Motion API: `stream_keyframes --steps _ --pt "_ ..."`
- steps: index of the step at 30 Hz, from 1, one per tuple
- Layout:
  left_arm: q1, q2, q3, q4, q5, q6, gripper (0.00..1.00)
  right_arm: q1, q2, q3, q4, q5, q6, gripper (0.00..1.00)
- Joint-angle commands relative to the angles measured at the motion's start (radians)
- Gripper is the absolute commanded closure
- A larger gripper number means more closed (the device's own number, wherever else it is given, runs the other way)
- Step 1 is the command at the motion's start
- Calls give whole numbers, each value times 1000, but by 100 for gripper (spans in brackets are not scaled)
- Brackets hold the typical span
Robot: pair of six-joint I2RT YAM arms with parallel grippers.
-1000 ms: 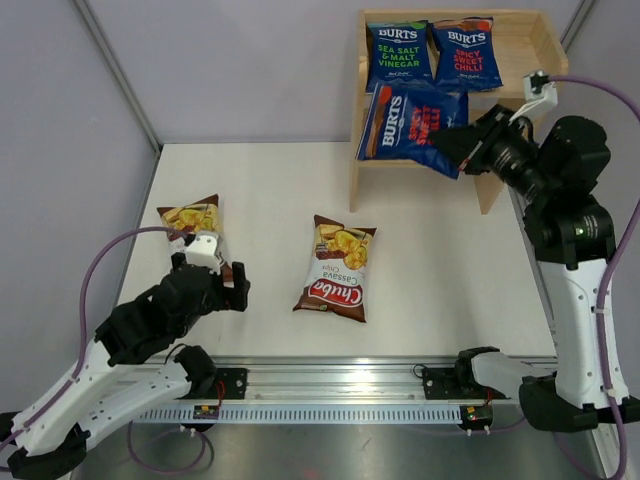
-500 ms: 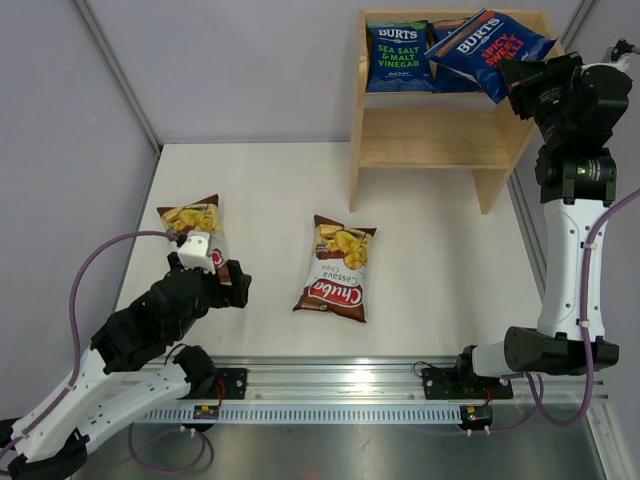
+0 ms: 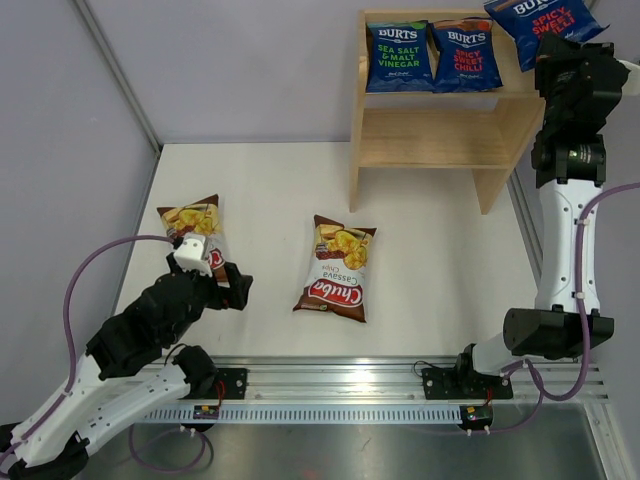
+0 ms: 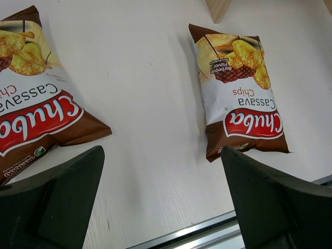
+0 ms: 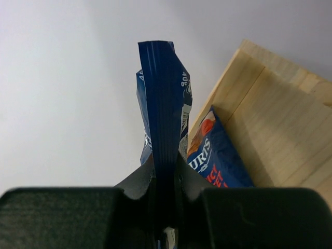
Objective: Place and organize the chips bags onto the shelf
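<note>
Two dark blue BURTS chips bags (image 3: 399, 56) (image 3: 466, 55) stand side by side on the top tier of the light wooden shelf (image 3: 440, 135). My right gripper (image 3: 560, 48) is shut on a third BURTS bag (image 3: 541, 20), held high over the shelf's top right corner. In the right wrist view that bag's crimped edge (image 5: 163, 104) is pinched between the jaws of the right gripper (image 5: 165, 181), with a shelved BURTS bag (image 5: 218, 161) beside it. Two Chuba bags lie flat on the table, one central (image 3: 338, 268) (image 4: 239, 93) and one left (image 3: 192, 220) (image 4: 31, 98). My left gripper (image 3: 228, 288) (image 4: 162, 176) hangs open between them, holding nothing.
The shelf's lower tier (image 3: 430, 150) holds nothing. A shelf leg (image 4: 218, 8) shows at the top of the left wrist view. The aluminium rail (image 3: 340, 385) runs along the table's near edge. Grey walls enclose the table on the left and back.
My right arm has swung the BURTS bag up from in front of the lower tier to above the shelf's top right corner. The left arm has barely shifted.
</note>
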Motion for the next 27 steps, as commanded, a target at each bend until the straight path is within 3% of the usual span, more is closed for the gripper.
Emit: stream_keyframes --steps 1,10,27 --pt "-3 -8 -2 55 21 18 1 -3 16 21 96 121 30 83" --pt "-3 -12 -2 51 15 16 1 0 57 -45 128 158 173 83" --pt "-3 -35 -7 56 15 16 1 49 52 -166 76 247 284 83"
